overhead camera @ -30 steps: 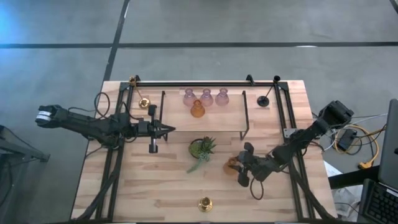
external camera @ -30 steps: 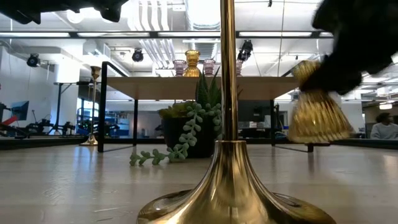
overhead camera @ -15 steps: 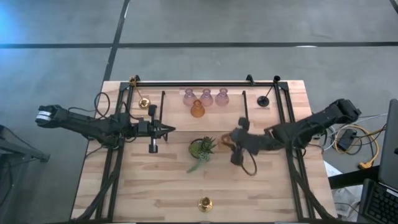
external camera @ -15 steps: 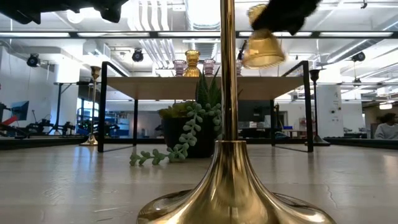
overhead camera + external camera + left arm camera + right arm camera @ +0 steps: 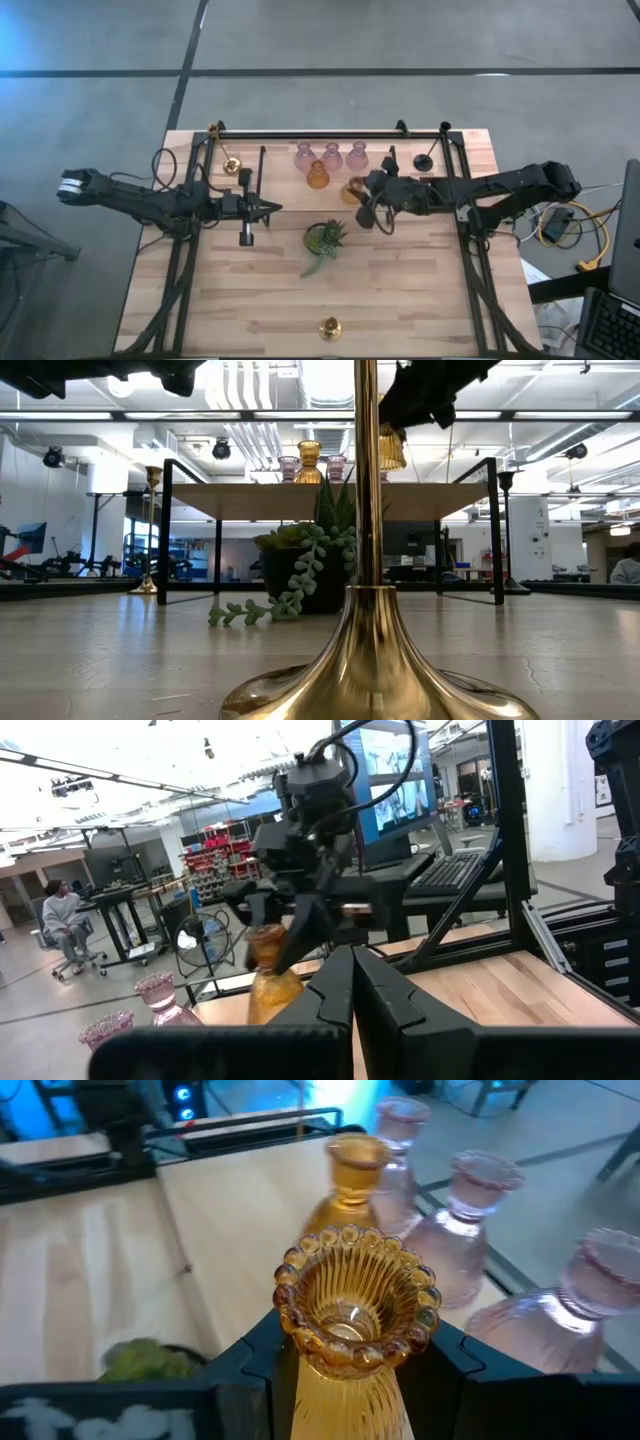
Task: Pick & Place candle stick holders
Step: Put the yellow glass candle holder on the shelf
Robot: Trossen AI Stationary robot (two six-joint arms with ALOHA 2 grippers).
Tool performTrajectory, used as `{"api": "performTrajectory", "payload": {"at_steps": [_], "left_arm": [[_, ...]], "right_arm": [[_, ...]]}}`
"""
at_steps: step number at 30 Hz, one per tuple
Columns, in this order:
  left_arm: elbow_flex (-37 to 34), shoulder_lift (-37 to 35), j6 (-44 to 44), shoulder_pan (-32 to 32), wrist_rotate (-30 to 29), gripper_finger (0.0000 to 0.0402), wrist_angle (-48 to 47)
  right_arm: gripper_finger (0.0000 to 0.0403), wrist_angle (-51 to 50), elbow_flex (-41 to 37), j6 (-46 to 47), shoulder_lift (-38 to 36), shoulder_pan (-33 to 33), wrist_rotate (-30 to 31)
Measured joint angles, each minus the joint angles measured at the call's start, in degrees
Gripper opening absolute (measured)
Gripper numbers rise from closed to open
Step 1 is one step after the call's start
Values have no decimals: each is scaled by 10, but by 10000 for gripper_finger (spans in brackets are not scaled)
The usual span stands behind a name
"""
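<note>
Holding a ribbed amber glass candle stick holder with a beaded rim (image 5: 357, 1315) pinched between my two dark fingers, my right gripper (image 5: 362, 200) hangs in the air over the far middle of the wooden tabletop (image 5: 260, 300), above the right front part of the black-framed raised shelf (image 5: 390, 135). In the low view the held amber piece (image 5: 390, 448) shows lifted above shelf height, partly hidden behind the tall stem of a brass slim-stemmed candle stick holder on a round base (image 5: 372, 660), which stands at the near edge of the tabletop. On the shelf stand three pale pink bulbous glass candle stick holders (image 5: 331, 154) in a row, with a second amber glass holder (image 5: 317, 176) just in front of them; my wrist view shows that amber one (image 5: 352, 1175) upright beside the pink ones. A black slim-stemmed holder (image 5: 425, 160) stands toward the shelf's right end, and another brass slim-stemmed holder (image 5: 232, 165) near its left end. A small green potted plant (image 5: 325, 238) with a trailing sprig sits near the middle of the tabletop, close to my right gripper but apart from it. My left gripper (image 5: 272, 208), fingers pressed together and empty, hovers over the left half of the tabletop, pointing toward the centre.
</note>
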Motion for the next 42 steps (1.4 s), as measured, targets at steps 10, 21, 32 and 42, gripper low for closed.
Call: {"api": "performTrajectory", "payload": {"at_steps": [10, 21, 32, 42], "left_arm": [[0, 0, 0, 0, 0, 7, 4], [0, -1, 0, 0, 0, 7, 1], [0, -1, 0, 0, 0, 7, 0], [0, -2, 0, 0, 0, 7, 0]], "right_arm": [[123, 46, -17, -8, 28, -48, -41], [123, 52, -3, -17, 64, -75, -57], [123, 56, -3, -17, 66, -99, -56], [123, 57, -3, -17, 66, -108, -53]]}}
